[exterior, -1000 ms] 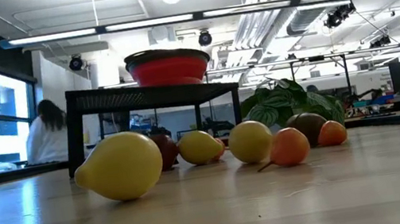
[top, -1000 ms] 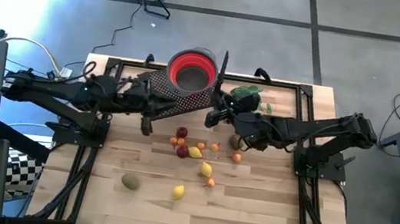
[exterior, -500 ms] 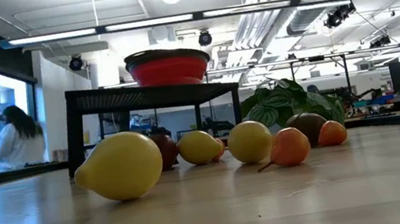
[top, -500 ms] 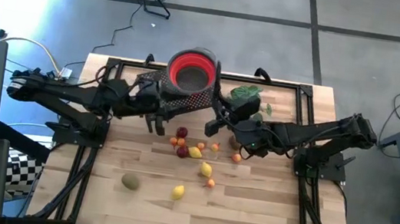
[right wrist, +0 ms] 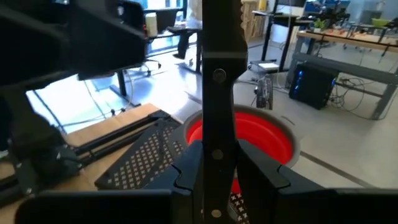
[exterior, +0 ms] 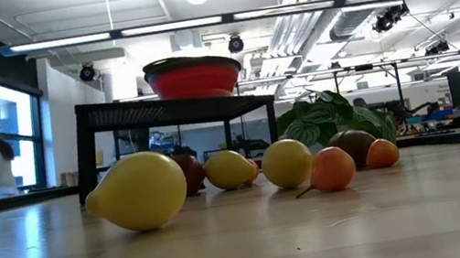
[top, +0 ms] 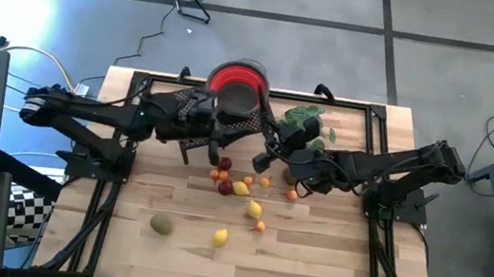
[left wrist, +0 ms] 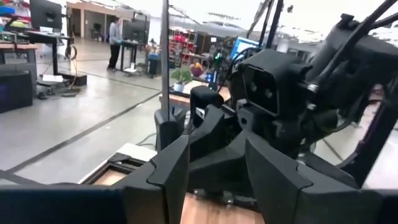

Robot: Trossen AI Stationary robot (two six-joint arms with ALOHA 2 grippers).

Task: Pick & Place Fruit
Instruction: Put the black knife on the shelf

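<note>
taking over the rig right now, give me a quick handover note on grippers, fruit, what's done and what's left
Left gripper: fingers open, empty, by the red bowl on the stand.
Right gripper: shut on the knife, also near the bowl.
Fruit: loose on the table, mostly clustered mid-table; a kiwi and a lemon lie apart.
Done: no fruit seen in the bowl.
Left: every piece in view.

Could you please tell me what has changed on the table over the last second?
The left tool has swung across toward the red bowl and now partly covers it from above. The right tool stays shut on the knife. The fruit lies where it was.
</note>
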